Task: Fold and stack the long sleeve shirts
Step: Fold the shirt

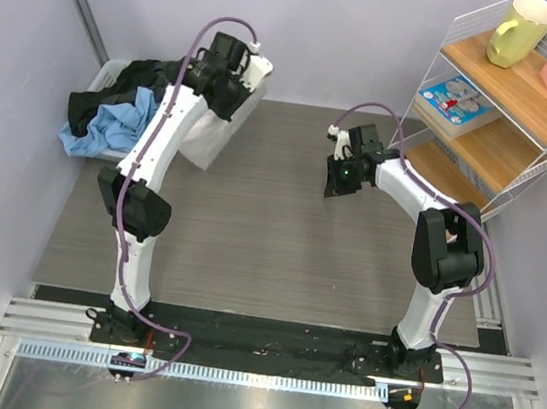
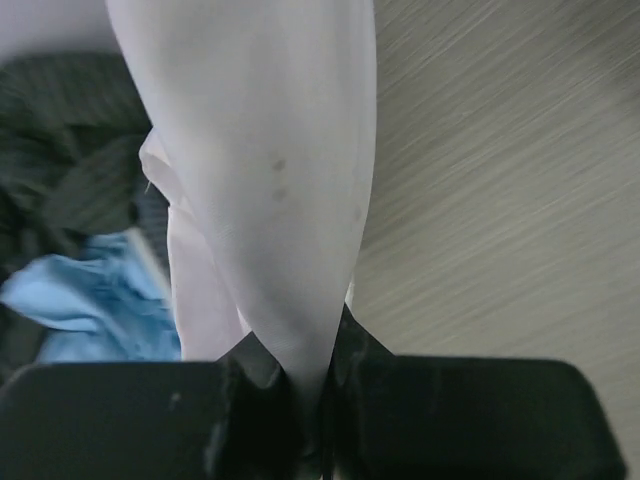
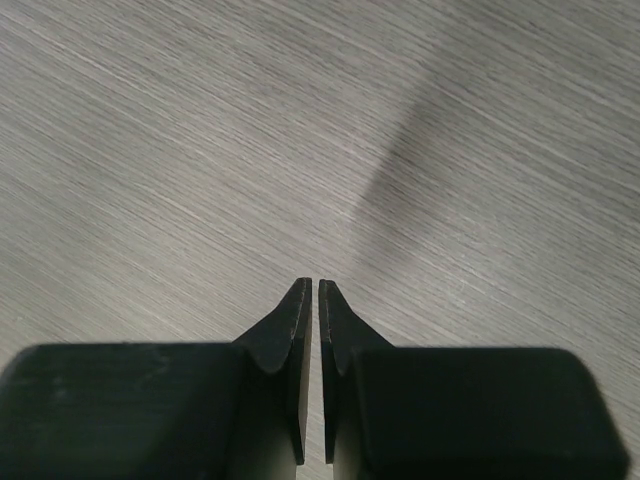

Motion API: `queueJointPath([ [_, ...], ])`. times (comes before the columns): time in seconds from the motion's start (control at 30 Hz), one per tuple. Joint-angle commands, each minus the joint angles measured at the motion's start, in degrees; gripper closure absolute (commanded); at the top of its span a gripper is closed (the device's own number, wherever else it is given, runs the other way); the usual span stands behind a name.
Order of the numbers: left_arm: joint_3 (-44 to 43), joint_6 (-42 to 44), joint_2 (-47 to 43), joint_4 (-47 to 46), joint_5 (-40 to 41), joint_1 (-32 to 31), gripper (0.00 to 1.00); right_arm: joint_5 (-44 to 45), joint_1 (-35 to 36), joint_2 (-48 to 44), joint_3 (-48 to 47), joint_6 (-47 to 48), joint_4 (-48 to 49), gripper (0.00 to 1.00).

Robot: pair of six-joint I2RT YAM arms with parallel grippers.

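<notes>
**White shirt up out of the basket, nothing folded yet**

From above, the left gripper (image 1: pixel 239 71) is raised over the table's far-left corner. It pinches a white shirt (image 1: pixel 215 128), which hangs down just beside the basket (image 1: pixel 108 70). In the basket lie a dark garment (image 1: pixel 138 81) and a blue garment (image 1: pixel 112 131) that spills over its near rim. The right gripper (image 1: pixel 339 180) hovers above the right half of the table (image 1: pixel 250 232), carrying nothing.

The left wrist view shows the jaws clamped on a bunched fold of the shirt, the cloth draping away in a narrow column.

The right wrist view shows its jaws almost touching, with only bare wood below.

To me this is the pick-up step. Next the shirt needs carrying to the middle and spreading flat, and the right gripper would have to open to take a second edge.
</notes>
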State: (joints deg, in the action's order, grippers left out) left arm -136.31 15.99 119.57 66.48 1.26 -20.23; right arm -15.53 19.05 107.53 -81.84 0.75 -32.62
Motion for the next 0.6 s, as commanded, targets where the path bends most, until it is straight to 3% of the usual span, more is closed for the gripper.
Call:
queueJointPath([
  [0.0,7.92,22.46,-0.82,-0.62,16.38,-8.32,1.00,-0.90,-0.68,-3.11,0.98,-0.58,0.54,0.88],
  [0.03,10.77,24.16,-1.79,-5.35,19.72,-11.38,1.00,-1.17,-0.94,-3.11,1.77,-0.58,0.72,0.88],
  [0.13,18.87,25.94,1.35,-8.21,26.32,-18.24,1.00,-2.57,-2.87,-3.90,4.31,-3.12,1.33,0.89],
  [0.33,36.42,11.20,3.92,-11.89,23.99,-29.50,1.00,-3.90,-8.66,-9.78,11.69,-2.78,0.46,0.89],
  [0.43,38.93,4.70,4.00,-11.73,20.29,-33.81,1.00,-3.54,-9.99,-12.76,13.63,-1.02,-0.69,0.89],
  [0.57,35.43,-2.69,6.20,-8.83,14.75,-35.41,1.00,-3.63,-10.70,-14.62,14.34,0.83,-1.92,0.89],
])
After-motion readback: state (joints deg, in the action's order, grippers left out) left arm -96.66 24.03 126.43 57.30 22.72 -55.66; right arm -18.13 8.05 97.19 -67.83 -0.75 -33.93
